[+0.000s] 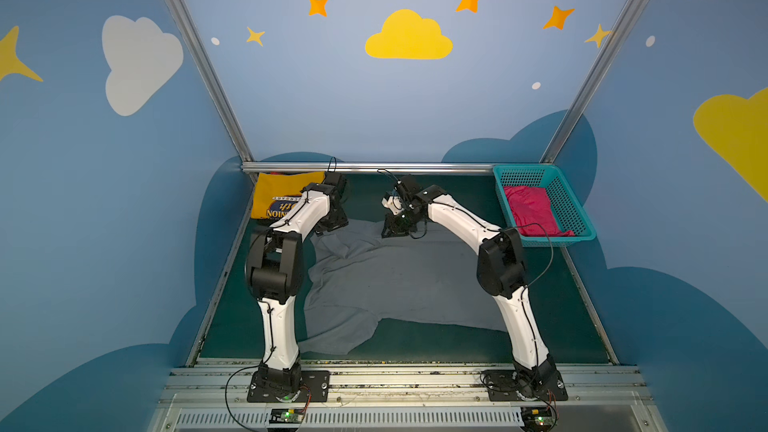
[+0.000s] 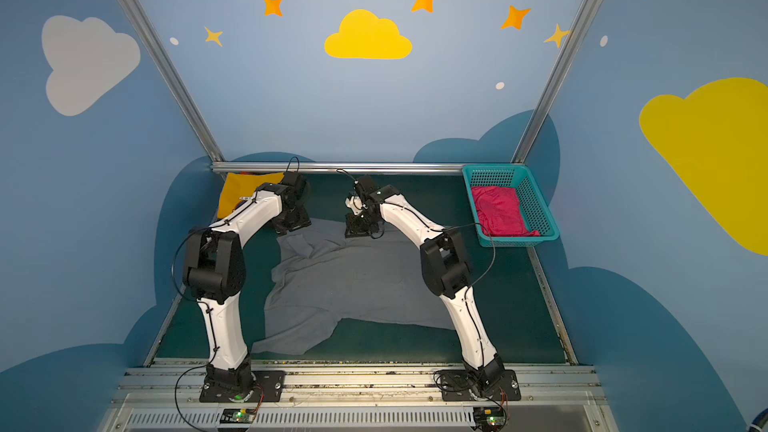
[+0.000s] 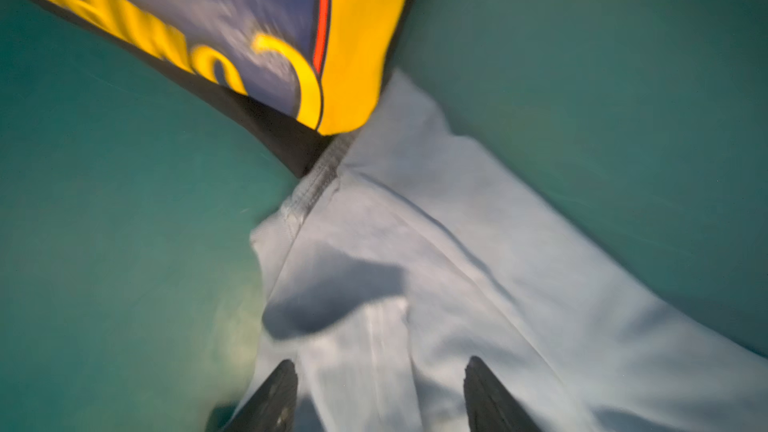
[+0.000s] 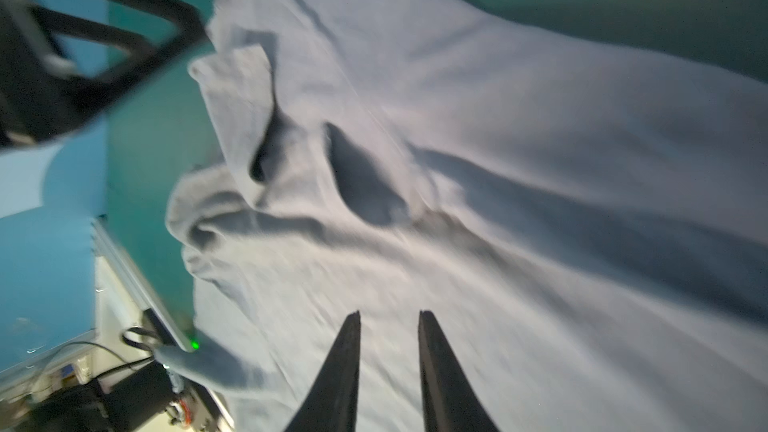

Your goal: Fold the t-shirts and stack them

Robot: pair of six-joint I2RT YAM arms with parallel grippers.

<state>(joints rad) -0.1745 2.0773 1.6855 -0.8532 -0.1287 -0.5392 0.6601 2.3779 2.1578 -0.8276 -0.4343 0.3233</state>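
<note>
Looking first at the green table (image 1: 436,347), with the slate-grey t-shirt (image 1: 395,280) lying unfolded and rumpled over its middle, between the two arms, one sleeve trailing toward the near left edge. Seeing that same grey cloth (image 4: 498,160) filling most of the right wrist view. Noting the teal basket (image 1: 569,201) sitting at the far right corner and holding the magenta-pink t-shirt (image 1: 532,209) in a crumpled heap. Finding the yellow t-shirt (image 1: 282,193) lying folded flat at the far left corner, navy print facing up, its corner (image 3: 357,56) meeting the grey shirt's hem in the left wrist view. Spotting the left gripper (image 3: 380,363) hanging over that far left part of the grey shirt, jaws standing wide and gripping nothing. Spotting the right gripper (image 4: 389,313) hovering above the grey shirt near its far edge, jaws parted only narrowly, the gap between them empty.
</note>
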